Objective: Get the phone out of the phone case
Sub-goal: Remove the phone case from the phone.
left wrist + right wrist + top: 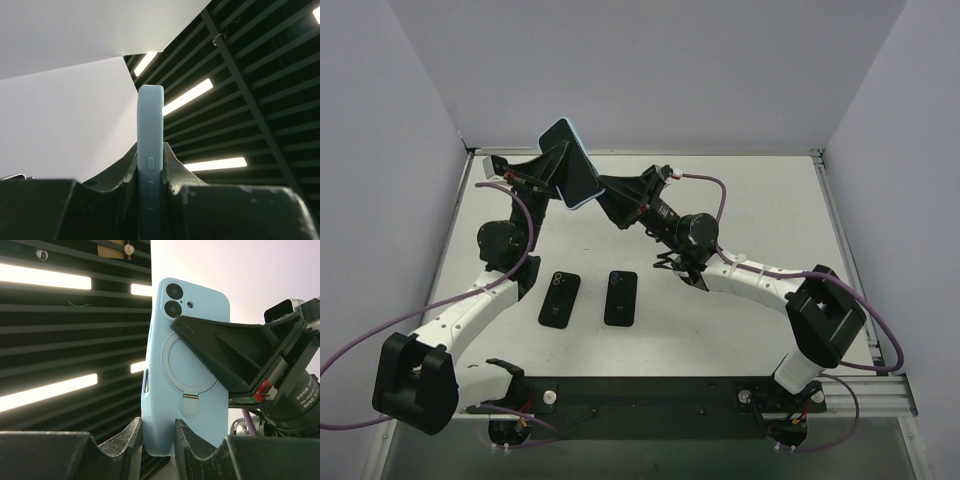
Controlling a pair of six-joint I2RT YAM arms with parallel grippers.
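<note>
A phone in a light blue case point(572, 165) is held up above the far part of the table, its dark screen showing in the top view. My left gripper point(552, 170) is shut on it across its thickness. In the left wrist view the case's edge point(150, 120) stands upright between the fingers of the left gripper point(150, 167). The right wrist view shows the case's back point(192, 365) with camera holes and a ring stand. My right gripper point(157, 432) has its jaws narrowly apart with the case's lower corner between them; I cannot tell whether they grip it. It also shows in the top view point(605, 195).
Two black phones lie flat on the white table, one on the left point(560, 298) and one on the right point(621, 297), below the raised arms. Grey walls enclose the table on three sides. A black rail point(650, 405) runs along the near edge.
</note>
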